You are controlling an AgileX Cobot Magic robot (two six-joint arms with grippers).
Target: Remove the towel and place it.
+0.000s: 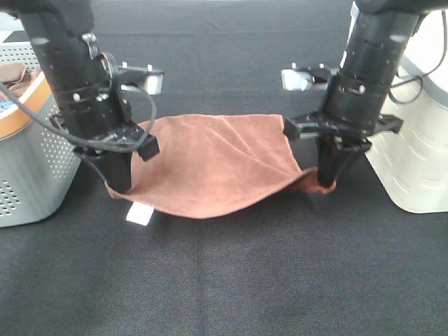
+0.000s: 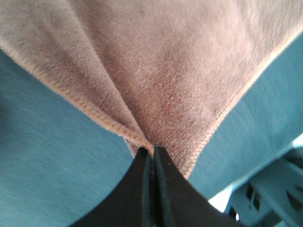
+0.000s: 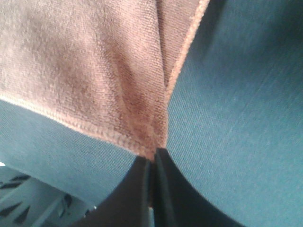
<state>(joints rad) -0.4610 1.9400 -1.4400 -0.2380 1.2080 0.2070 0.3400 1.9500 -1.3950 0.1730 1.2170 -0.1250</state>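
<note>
The reddish-brown towel [image 1: 217, 161] hangs spread between my two grippers just above the black table, sagging in the middle, with its white tag [image 1: 138, 215] at the front left corner. My left gripper [image 1: 119, 183] is shut on the towel's left corner; the left wrist view shows the towel [image 2: 165, 71] pinched at the closed fingertips [image 2: 152, 153]. My right gripper [image 1: 329, 180] is shut on the right corner; the right wrist view shows the towel [image 3: 90, 66] clamped at its closed tips [image 3: 154, 158].
A grey perforated basket [image 1: 28, 161] with an orange rim stands at the left, with a darker brown cloth [image 1: 15, 72] inside. A cream basket [image 1: 413, 154] stands at the right. Black tablecloth [image 1: 231, 280] lies in front.
</note>
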